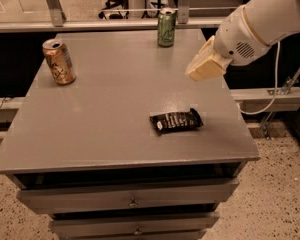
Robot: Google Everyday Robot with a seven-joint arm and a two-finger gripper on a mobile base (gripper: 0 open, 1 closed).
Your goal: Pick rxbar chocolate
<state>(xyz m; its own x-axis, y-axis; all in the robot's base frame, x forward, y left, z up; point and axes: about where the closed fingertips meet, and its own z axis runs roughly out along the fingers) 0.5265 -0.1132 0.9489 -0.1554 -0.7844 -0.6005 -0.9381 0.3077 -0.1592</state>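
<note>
The rxbar chocolate (176,120) is a flat black foil bar with white lettering. It lies on the grey table top (110,104) near the front right. My gripper (204,67) is a cream-coloured end on the white arm. It hangs above the right side of the table, up and to the right of the bar, apart from it and holding nothing.
An orange drink can (58,61) stands at the back left of the table. A green drink can (166,27) stands at the back middle. Drawers (130,201) sit under the table top. A white cable (275,84) and a rail run on the right.
</note>
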